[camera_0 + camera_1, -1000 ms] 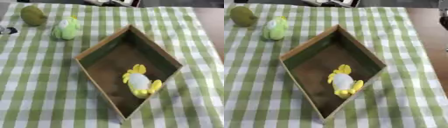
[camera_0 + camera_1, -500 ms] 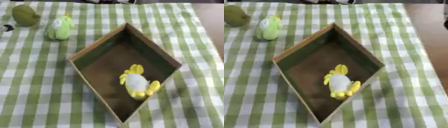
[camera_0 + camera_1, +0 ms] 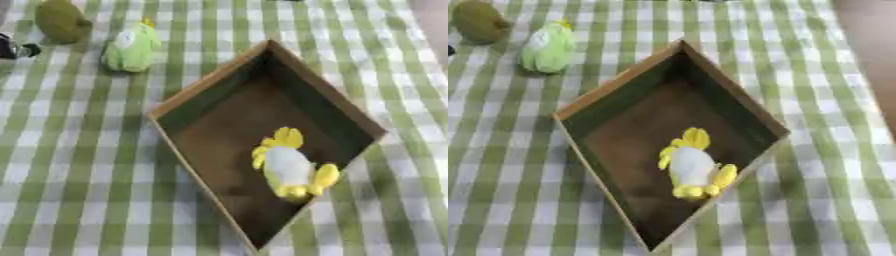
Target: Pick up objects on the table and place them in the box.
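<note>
So the brown cardboard box [image 3: 203, 89] sits turned like a diamond in the middle of the frame, on a table [image 3: 79, 165] covered with a green and white checked cloth, one corner pointing to the top and one to the bottom edge. Inside it, down toward the lower right wall, lies a white and yellow plush toy [image 3: 289, 167], kind of a chick or duck shape with yellow bits sticking out at both ends; it rests on the box floor and looks to be touching or almost touching that lower right wall, hard to say which. Outside the box, in the upper left of the frame, there's a light green plush toy [image 3: 131, 47] with a small yellow tip on top, lying on the cloth well apart from the box. Just to its upper left, near the top left corner, is a darker olive green object [image 3: 59, 22], roundish, close to the light green one, but I can't tell if they touch. At the far left edge of the left eye view there's a small black and white thing [image 3: 13, 49], part of the left robot hand, mostly cut off. The right robot hand doesn't show up in either view and the left one barely does, so whether the fingers are apart or together can't be told.
</note>
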Robot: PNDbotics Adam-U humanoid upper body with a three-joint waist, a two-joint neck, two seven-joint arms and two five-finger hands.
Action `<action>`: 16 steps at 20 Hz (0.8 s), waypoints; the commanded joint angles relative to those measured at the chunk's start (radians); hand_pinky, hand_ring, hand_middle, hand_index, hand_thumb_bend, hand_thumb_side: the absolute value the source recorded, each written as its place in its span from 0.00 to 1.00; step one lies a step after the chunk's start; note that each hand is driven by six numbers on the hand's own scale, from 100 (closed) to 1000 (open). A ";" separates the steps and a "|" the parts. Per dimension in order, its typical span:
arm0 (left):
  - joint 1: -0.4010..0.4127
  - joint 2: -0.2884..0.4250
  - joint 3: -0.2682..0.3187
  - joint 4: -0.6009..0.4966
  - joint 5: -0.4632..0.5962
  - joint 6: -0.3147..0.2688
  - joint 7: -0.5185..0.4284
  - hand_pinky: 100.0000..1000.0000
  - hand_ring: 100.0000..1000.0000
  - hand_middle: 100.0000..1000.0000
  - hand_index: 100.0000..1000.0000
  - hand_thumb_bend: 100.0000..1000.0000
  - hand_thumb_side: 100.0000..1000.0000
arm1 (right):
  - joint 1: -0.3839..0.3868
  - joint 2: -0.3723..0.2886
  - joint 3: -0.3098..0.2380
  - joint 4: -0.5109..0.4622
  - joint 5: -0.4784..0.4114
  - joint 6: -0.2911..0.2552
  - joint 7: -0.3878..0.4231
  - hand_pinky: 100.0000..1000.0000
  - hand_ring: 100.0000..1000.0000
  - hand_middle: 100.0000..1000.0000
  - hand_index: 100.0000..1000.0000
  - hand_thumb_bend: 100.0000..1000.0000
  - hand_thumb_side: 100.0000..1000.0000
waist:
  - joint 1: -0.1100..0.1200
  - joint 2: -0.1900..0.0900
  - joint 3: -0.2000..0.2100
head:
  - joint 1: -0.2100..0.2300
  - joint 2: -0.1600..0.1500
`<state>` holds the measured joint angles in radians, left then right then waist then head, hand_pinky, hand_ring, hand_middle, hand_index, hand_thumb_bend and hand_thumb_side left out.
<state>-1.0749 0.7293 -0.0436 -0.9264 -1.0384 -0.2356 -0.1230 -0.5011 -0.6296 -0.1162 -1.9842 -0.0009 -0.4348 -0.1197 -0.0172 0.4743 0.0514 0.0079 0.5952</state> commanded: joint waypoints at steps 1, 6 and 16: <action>-0.028 0.045 0.018 0.002 -0.012 0.002 -0.001 0.84 0.86 0.85 0.96 0.54 0.02 | -0.008 -0.037 -0.008 -0.016 0.007 -0.004 0.001 0.83 0.88 0.62 0.93 0.00 0.41 | 0.000 -0.020 0.002 | 0.010 -0.041; -0.040 0.043 0.020 0.003 -0.018 -0.001 0.002 0.83 0.86 0.85 0.96 0.47 0.00 | -0.008 -0.036 -0.008 -0.016 0.011 -0.005 0.000 0.83 0.89 0.62 0.93 0.00 0.41 | 0.000 -0.008 -0.003 | 0.011 -0.083; -0.052 0.041 0.022 0.016 -0.014 0.005 0.028 0.82 0.85 0.85 0.96 0.38 0.00 | -0.012 -0.034 -0.006 -0.016 0.012 -0.005 0.004 0.83 0.90 0.62 0.93 0.00 0.41 | -0.003 0.006 -0.007 | 0.006 -0.094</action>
<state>-1.1077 0.7294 -0.0349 -0.9031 -1.0478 -0.2312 -0.1013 -0.5013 -0.6301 -0.1162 -1.9842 0.0076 -0.4379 -0.1170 -0.0214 0.5043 0.0442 0.0155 0.5162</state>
